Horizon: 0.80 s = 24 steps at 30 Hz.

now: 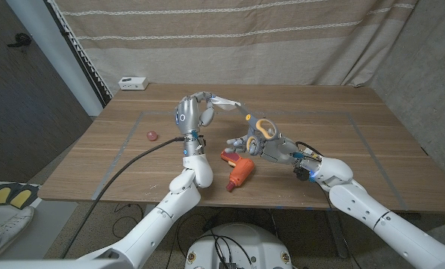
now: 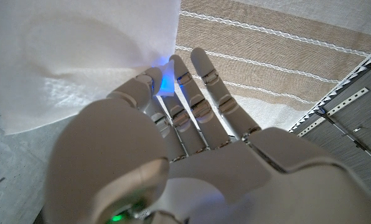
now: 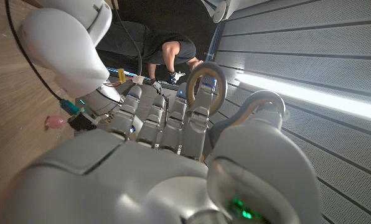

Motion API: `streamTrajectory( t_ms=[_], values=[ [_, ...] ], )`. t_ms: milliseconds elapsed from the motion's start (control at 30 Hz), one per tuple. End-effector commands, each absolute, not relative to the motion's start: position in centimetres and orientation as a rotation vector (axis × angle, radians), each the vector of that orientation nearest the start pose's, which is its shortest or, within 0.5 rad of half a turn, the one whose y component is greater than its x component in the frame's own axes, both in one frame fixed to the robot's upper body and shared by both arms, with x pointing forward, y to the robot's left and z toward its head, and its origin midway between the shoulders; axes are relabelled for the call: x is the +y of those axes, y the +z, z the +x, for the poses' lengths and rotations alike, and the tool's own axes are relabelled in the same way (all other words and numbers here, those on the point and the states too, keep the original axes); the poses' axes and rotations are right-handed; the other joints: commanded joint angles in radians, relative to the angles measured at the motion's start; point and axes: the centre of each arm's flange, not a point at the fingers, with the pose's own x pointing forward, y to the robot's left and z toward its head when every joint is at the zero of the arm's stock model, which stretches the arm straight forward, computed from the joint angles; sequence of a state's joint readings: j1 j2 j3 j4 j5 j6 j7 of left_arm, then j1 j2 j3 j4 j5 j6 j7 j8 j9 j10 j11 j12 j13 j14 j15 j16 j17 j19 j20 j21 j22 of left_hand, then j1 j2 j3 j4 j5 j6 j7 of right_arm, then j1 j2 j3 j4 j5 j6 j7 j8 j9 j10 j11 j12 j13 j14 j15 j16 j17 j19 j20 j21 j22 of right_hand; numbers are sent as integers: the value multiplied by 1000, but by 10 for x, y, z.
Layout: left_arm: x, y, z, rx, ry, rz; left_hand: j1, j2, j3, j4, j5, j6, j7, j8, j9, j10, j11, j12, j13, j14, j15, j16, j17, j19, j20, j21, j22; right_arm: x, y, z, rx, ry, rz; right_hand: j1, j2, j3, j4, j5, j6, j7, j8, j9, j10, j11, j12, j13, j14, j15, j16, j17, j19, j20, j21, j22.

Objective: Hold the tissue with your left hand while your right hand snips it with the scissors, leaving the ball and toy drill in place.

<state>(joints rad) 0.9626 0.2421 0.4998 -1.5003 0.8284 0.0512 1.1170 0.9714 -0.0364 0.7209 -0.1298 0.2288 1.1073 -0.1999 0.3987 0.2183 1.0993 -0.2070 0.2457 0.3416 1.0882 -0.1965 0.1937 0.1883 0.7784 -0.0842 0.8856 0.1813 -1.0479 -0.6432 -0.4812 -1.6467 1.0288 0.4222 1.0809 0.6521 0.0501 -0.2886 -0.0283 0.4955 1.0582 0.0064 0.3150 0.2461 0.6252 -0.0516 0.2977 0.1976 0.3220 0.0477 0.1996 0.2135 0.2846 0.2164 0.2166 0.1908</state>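
Head view: left hand [image 1: 195, 112] pinches the tissue [image 1: 224, 101] aloft above the surface [image 1: 342, 119]; right hand [image 1: 263, 144] grips the scissors [image 1: 258, 127] just below its free edge. Limp paper may fold away from the blades, or the right arm could nudge the toy drill [image 1: 240, 171]; the ball [image 1: 152, 135] lies well apart.

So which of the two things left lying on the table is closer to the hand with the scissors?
The orange toy drill. It lies just in front of the right hand holding the scissors, while the small pink ball sits far off, beyond the left arm.
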Motion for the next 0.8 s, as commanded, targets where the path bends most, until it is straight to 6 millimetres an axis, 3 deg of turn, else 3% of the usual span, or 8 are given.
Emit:
streamTrajectory(
  t_ms=[33,233,567,800],
  values=[
    [154,-38,543,-1149,799,737,5,-8,4,-5,-2,12,1,-6,-1,9,0,-4,1,11,-42,5,4,-6,-81,8,3,-165,-73,479,-828,1434,61,-17,-7,-14,0,-3,65,13,10,-16,50,-29,19,0,23,-16,14,-1,15,1,0,1],
    [155,-40,541,-1147,797,740,7,-8,5,-6,-2,13,1,-5,-3,11,0,-4,3,12,-42,5,4,-7,-81,10,3,-164,-74,477,-821,1427,54,-29,-12,-19,5,-6,78,22,7,-23,65,-37,22,-2,29,-20,16,-1,16,1,0,1],
    [156,-40,536,-1155,799,749,7,-9,5,-6,-3,15,3,-5,-4,13,0,-6,2,13,-42,6,5,-8,-80,12,3,-162,-78,472,-832,1428,51,-78,-34,-40,25,-16,72,40,-10,-35,64,-24,15,-4,35,-4,17,-1,15,2,-3,1],
    [155,-38,532,-1164,810,754,7,-9,5,-6,-3,14,0,-4,-2,13,0,-7,3,14,-42,5,4,-9,-79,13,3,-160,-81,468,-822,1446,48,-107,-43,-45,37,-20,48,36,-31,-42,44,-13,2,-4,27,5,13,-2,15,1,-4,1]
  ],
)
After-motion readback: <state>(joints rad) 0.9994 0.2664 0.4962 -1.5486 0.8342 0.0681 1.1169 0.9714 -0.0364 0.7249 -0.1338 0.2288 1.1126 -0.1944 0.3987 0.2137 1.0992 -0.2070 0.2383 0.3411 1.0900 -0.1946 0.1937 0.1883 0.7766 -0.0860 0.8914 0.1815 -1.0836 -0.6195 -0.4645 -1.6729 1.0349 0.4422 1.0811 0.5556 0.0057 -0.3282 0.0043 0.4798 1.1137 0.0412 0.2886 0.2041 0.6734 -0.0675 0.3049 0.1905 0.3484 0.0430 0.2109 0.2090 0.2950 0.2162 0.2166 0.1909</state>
